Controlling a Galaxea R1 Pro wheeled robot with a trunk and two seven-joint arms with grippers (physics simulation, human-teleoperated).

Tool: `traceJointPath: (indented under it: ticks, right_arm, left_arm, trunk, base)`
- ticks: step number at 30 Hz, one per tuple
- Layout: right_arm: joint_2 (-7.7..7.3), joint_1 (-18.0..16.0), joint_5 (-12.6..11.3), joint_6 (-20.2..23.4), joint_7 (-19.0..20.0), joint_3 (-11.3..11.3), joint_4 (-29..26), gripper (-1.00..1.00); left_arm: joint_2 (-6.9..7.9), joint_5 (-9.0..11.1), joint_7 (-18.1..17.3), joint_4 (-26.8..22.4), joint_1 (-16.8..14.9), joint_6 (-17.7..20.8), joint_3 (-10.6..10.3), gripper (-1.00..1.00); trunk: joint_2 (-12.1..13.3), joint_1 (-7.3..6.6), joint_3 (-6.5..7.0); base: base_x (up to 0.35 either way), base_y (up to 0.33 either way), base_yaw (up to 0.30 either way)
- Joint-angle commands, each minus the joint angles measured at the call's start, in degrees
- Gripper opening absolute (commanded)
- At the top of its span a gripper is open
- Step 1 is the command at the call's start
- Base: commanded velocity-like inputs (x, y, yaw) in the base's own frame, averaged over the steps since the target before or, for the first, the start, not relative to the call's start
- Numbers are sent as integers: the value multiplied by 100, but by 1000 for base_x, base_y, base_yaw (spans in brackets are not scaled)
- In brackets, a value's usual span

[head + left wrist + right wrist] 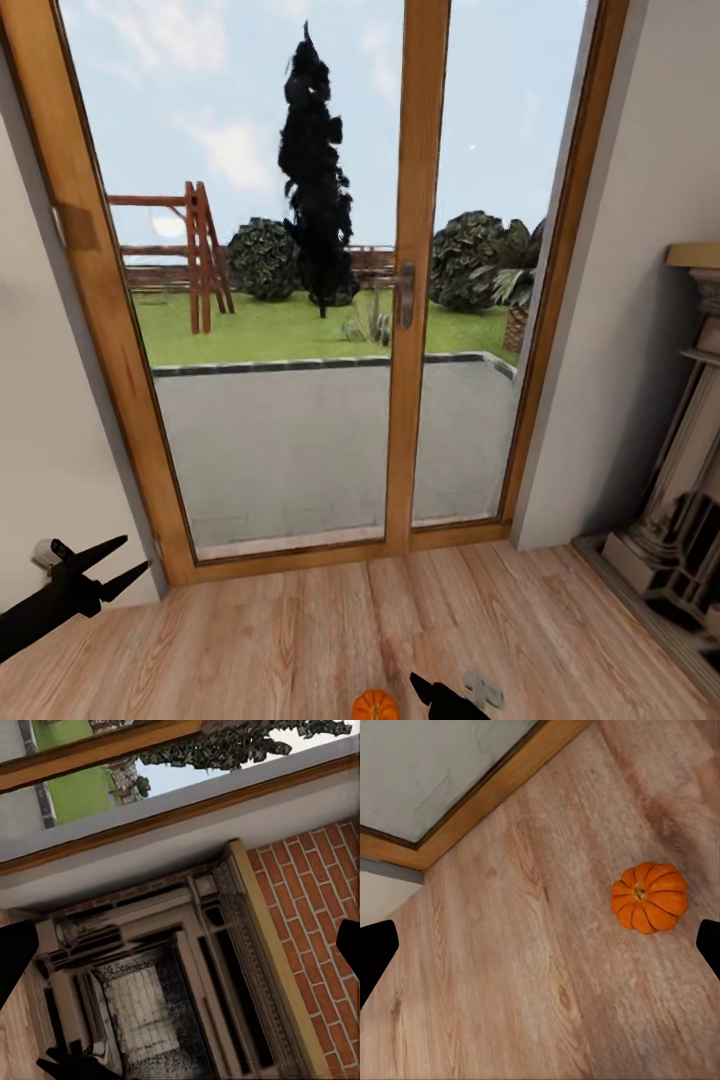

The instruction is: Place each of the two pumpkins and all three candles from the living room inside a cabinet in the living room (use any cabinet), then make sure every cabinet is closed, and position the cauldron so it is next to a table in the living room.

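One small bright-orange ribbed pumpkin lies on the wooden floor at the bottom edge of the head view, just in front of the glass door. My right gripper hovers immediately to its right. In the right wrist view the pumpkin sits below and off to one side of the right gripper, whose jaws stand wide apart and empty. My left gripper is open at the left, over the floor near the wall, holding nothing. The candles, cabinet, cauldron and table are out of view.
A tall wood-framed glass door with a garden behind it stands straight ahead. A stone fireplace is at the right wall; the left wrist view faces the fireplace and a brick wall. Open plank floor lies ahead.
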Motion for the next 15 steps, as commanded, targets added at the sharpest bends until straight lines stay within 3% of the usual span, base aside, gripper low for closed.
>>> traceJointPath:
  ticks: [1, 15]
  right_arm:
    - [-3, -4, -56, -22, 15, 35, 10, 100]
    - [13, -6, -51, -41, 6, 36, 12, 100]
  left_arm:
    - [-20, 35, -29, -66, -6, 64, -41, 100]
    - [-47, 43, -29, -136, -6, 70, -33, 100]
  trunk:
    - [-45, 22, -25]
    - [-607, 330, -276]
  base:
    - [0, 0, 0]
    - [0, 0, 0]
